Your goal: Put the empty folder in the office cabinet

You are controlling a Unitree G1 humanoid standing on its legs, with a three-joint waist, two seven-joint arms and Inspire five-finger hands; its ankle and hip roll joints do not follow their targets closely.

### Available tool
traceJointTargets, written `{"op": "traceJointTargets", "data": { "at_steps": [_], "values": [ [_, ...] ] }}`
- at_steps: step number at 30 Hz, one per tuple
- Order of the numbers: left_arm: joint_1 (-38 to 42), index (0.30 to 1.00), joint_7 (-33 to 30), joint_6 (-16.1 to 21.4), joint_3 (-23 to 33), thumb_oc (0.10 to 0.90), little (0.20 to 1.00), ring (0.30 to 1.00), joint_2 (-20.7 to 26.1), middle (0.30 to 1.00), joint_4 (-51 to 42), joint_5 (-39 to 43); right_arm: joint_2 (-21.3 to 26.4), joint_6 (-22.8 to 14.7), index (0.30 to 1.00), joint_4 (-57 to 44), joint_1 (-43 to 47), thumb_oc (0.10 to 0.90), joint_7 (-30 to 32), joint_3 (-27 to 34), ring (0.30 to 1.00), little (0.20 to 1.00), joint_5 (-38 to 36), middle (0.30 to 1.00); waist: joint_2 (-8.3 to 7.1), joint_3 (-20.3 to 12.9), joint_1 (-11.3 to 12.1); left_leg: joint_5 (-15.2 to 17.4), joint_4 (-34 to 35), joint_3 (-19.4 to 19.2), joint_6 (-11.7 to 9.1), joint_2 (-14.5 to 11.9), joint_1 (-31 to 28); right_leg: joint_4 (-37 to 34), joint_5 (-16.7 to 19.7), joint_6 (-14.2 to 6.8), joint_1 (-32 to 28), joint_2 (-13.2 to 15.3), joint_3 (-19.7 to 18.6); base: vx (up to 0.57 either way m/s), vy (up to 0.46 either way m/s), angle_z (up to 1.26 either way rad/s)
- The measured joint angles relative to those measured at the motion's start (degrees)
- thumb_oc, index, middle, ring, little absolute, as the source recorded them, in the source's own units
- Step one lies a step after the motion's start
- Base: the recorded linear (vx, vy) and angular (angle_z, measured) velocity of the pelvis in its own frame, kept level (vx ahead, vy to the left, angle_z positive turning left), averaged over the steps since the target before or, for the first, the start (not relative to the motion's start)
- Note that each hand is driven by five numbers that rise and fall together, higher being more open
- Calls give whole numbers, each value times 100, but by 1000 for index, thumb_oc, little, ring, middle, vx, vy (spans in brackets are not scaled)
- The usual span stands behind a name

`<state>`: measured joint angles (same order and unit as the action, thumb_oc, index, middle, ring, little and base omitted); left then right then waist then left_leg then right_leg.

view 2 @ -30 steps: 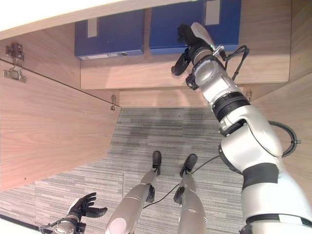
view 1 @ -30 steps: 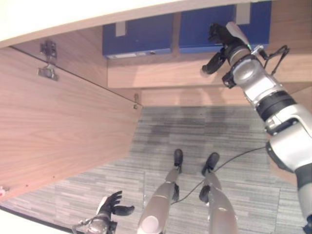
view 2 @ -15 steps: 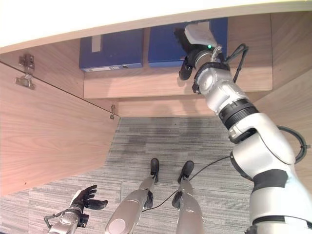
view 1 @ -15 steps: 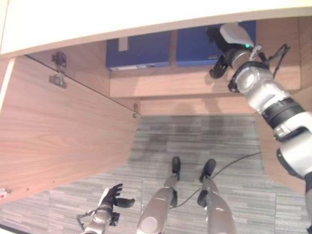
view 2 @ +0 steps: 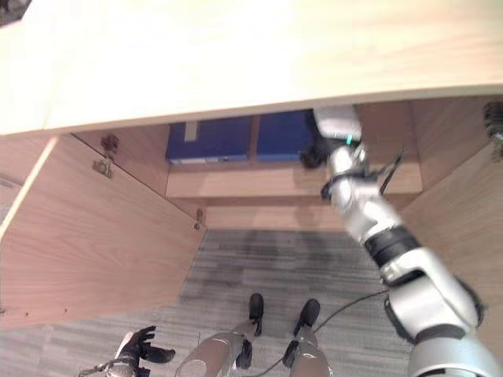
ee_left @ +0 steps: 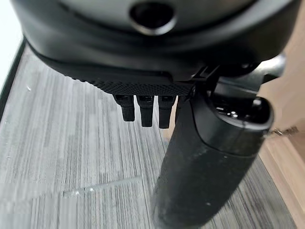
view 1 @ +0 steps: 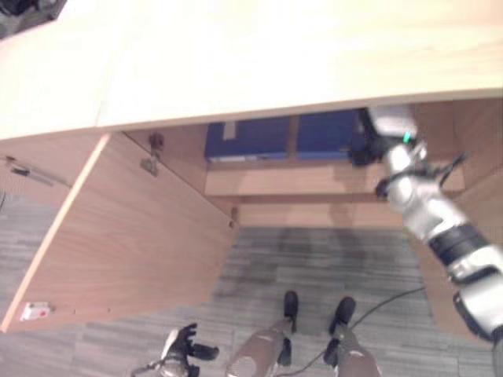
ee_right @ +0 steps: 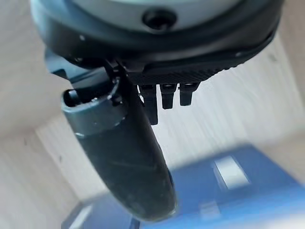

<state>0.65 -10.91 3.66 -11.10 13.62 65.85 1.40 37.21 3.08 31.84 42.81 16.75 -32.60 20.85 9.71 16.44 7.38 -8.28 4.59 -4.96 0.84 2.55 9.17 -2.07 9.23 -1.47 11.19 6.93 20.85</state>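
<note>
Two blue folders stand side by side on the cabinet's shelf [view 1: 291,179], the left folder [view 1: 245,140] and the right folder [view 1: 328,135]. My right hand [view 2: 318,151] reaches in under the cabinet top, at the right folder's right edge. In the right wrist view its thumb [ee_right: 124,162] and fingers are straight and hold nothing, with a blue folder [ee_right: 238,191] beyond them. Whether the hand touches the folder I cannot tell. My left hand [view 1: 182,347] hangs low over the carpet, open and idle.
The pale cabinet top [view 1: 275,55] juts out above the shelf. The left cabinet door [view 1: 134,236] swings wide open toward me, and the right door [view 2: 456,212] is open too. Grey striped carpet [view 1: 314,251] lies below.
The camera has moved, so the cabinet top now hides more of the shelf. My right hand has risen toward the right folder's right edge. The left hand stays low.
</note>
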Motion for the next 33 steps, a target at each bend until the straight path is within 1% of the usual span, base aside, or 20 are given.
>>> {"op": "traceJointTargets", "data": {
  "at_steps": [4, 5, 7, 8, 11, 12, 13, 14, 15, 17, 18, 19, 20, 21, 23, 25, 27, 30, 32, 33],
  "values": [
    [-28, 900, 2, -190, 232, 800, 900, 900, -155, 900, 140, -10, -767, 2, 900, 17, -1725, 800, -45, 1085, 900, 900, -514, 900, -138, -129, -97, 102, 0, -77, 51, 25, -386, -26, -44, -65, -359, -19, -57, -18, 98, -11],
    [-81, 900, 3, -257, 240, 800, 900, 900, -154, 900, 167, -53, -1021, 29, 900, 19, -2550, 800, -155, 1341, 900, 900, -800, 900, -276, -256, -219, 183, 0, -178, 90, 47, -541, -35, -57, -97, -437, -13, -169, 4, 79, -35],
    [-195, 900, 3, -306, 245, 800, 900, 900, -153, 900, 181, -107, -1181, 87, 900, 42, -2991, 800, -201, 1513, 900, 900, -972, 900, -345, -338, -320, 232, 14, -268, 139, 37, -625, -55, -82, -127, -513, 32, -238, 12, 66, -42],
    [-229, 900, 12, -359, 236, 800, 900, 900, -161, 900, 229, -238, -1344, 165, 900, 68, -3465, 800, -271, 1801, 900, 900, -1324, 900, -461, -437, -509, 311, 30, -466, 154, 42, -757, -95, -99, -142, -582, 65, -303, 9, 59, -60],
    [-236, 900, 17, -380, 241, 800, 900, 900, -158, 900, 313, -294, -1572, 174, 900, 182, -3932, 800, -252, 2307, 900, 900, -1892, 900, -574, -630, -736, 416, 36, -805, 253, 2, -899, -13, -113, -175, -576, 156, -192, 11, 35, -74],
    [-143, 900, 25, -369, 196, 800, 900, 900, -162, 900, 290, -421, -1702, 208, 900, 258, -4158, 800, -266, 2390, 900, 900, -2185, 900, -654, -695, -950, 483, -28, -982, 263, 9, -1016, 76, -113, -235, -522, 172, -61, 21, 69, -56],
    [-171, 900, 23, -414, 170, 800, 900, 900, -145, 900, 282, -453, -1827, 89, 900, 282, -4226, 800, -274, 2705, 900, 900, -2412, 900, -657, -703, -949, 520, -58, -1084, 228, -23, -1046, 126, -225, -322, -539, 248, -1, 8, 70, -131],
    [-184, 900, 54, -416, 174, 800, 900, 900, -186, 900, 425, -460, -2145, -57, 900, 492, -4462, 800, -328, 2865, 900, 900, -3118, 900, -635, -914, -972, 674, -29, -1374, 235, -131, -1247, 119, -422, -460, -598, 221, 173, -4, 18, -114],
    [-69, 900, 54, -463, 201, 800, 900, 900, -251, 900, 578, -461, -2224, -162, 900, 560, -4750, 800, -404, 2967, 900, 900, -3448, 900, -540, -972, -1081, 589, 14, -1573, 328, -271, -1282, 494, -521, -399, -534, 314, 448, 32, -3, -148],
    [-23, 900, 63, -477, 236, 800, 900, 900, -307, 900, 609, -506, -2579, -277, 900, 1097, -5035, 800, -621, 3211, 900, 900, -4468, 900, -479, -1135, -1127, 577, 5, -2124, 308, -480, -1363, 2024, -985, -481, -205, 803, 632, 77, -21, -114],
    [-102, 900, 119, -499, 222, 800, 900, 900, -328, 900, 812, -511, -2719, -265, 900, 1222, -5242, 800, -682, 3227, 900, 900, -4942, 900, -499, -1292, -1186, 677, 26, -2305, 242, -558, -1371, 2109, -1194, -652, -293, 1021, 603, 88, -70, -130],
    [-119, 900, 164, -503, 221, 800, 900, 900, -328, 900, 843, -511, -2758, -263, 900, 1261, -5286, 800, -683, 3239, 900, 900, -5092, 900, -571, -1334, -1237, 690, 23, -2419, 188, -549, -1378, 1869, -1206, -711, -443, 1111, 620, 74, -60, -145],
    [-153, 900, 139, -539, 210, 800, 900, 900, -347, 900, 928, -659, -2902, -337, 900, 1219, -5522, 800, -732, 3622, 900, 900, -5583, 900, -696, -1348, -1376, 695, -12, -2499, -34, -558, -1482, 1249, -987, -376, -620, 823, 263, 38, -108, -183],
    [24, 900, 204, -475, 227, 800, 900, 900, -436, 900, 1291, -742, -2573, -488, 900, 1113, -5632, 800, -617, 3677, 900, 900, -5925, 900, -593, -1495, -1566, 659, 18, -2136, -295, -767, -1521, 884, -873, -247, -699, 403, -20, 15, -304, -146],
    [30, 900, 250, -485, 67, 800, 900, 900, -488, 900, 798, -740, -2239, -686, 900, 1475, -5702, 800, -693, 3750, 900, 900, -6009, 900, -701, -1547, -1648, 667, -70, -2046, -341, -837, -1511, 968, -924, -281, -617, 343, -76, 46, -404, -40],
    [-192, 900, 305, -438, -386, 800, 900, 900, -362, 900, 467, -710, -2167, -608, 900, 2342, -5062, 800, -743, 4212, 900, 900, -6259, 900, -703, -1623, -1604, 866, -227, -2494, -417, -920, -1349, 1126, -979, -317, -157, 207, -806, 74, -309, -88],
    [-110, 900, 269, -489, 129, 800, 900, 900, -377, 900, 717, -609, -2153, -512, 900, 2317, -5216, 800, -628, 4241, 900, 900, -6387, 900, -713, -1624, -1741, 838, -226, -2558, -451, -1053, -1298, 1185, -997, -223, -76, 60, -882, 67, -359, -62],
    [-146, 900, 269, -490, 170, 800, 900, 900, -539, 900, 776, -383, -2078, -494, 900, 2008, -5190, 800, -627, 4203, 900, 900, -6384, 900, -616, -1566, -1792, 707, -261, -2432, -411, -1293, -1296, 1001, -1041, -104, -221, -219, -775, 59, -335, 6],
    [-152, 900, 277, -484, 167, 800, 900, 900, -577, 900, 789, -379, -1758, -471, 900, 1578, -4932, 800, -629, 3979, 900, 900, -6349, 900, -463, -1476, -1761, 667, -276, -2437, -395, -1468, -1318, 925, -1079, -35, -296, -437, -734, 62, -353, -4],
    [-128, 900, 283, -487, 179, 800, 900, 900, -591, 900, 773, -383, -1332, -451, 900, 1136, -4835, 800, -625, 3730, 900, 900, -6099, 900, -383, -1419, -1635, 670, -340, -2433, -390, -1577, -1311, 936, -1113, 20, -316, -543, -714, 37, -414, 0]
  ]
}}
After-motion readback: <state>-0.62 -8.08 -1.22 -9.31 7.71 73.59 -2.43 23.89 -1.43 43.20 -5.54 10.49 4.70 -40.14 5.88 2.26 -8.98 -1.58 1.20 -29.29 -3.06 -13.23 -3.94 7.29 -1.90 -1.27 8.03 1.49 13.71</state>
